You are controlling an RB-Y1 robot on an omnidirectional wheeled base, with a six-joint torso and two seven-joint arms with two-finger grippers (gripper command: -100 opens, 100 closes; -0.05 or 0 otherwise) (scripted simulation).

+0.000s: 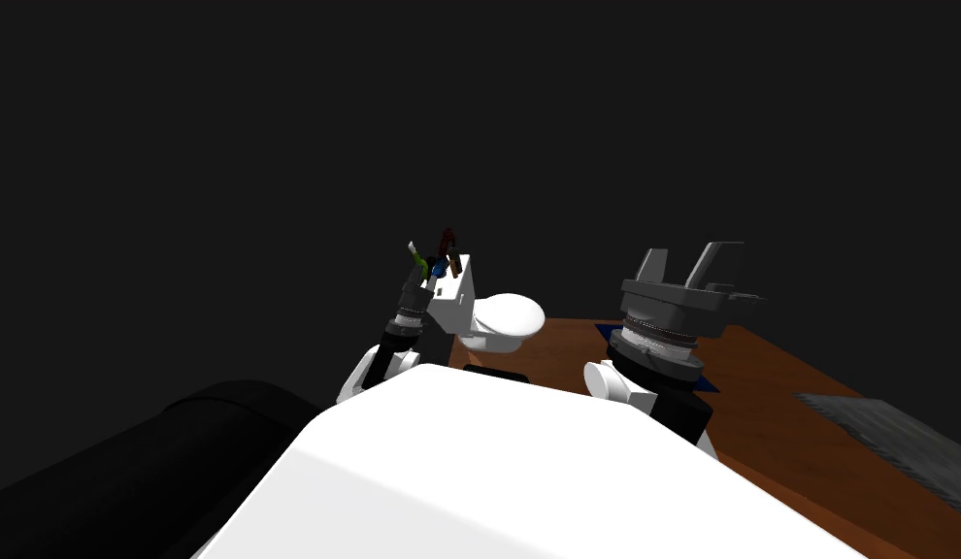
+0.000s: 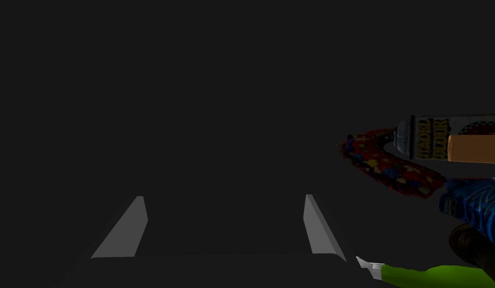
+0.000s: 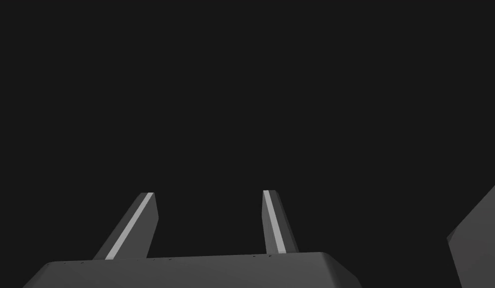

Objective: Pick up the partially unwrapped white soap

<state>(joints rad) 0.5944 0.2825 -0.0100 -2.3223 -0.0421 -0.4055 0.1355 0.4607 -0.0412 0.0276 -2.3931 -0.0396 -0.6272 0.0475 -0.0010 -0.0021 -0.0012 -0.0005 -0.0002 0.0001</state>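
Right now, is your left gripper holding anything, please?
No, the left gripper is open, with nothing between its fingers.

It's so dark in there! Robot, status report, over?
Left gripper open, empty, beside clutter on the toilet tank. Right gripper open, empty. Cannot tell the soap among spray can, blue pack, red band.

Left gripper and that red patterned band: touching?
Apart. In the left wrist view, a plain dark gap separates the open left gripper from the red patterned band beside it.
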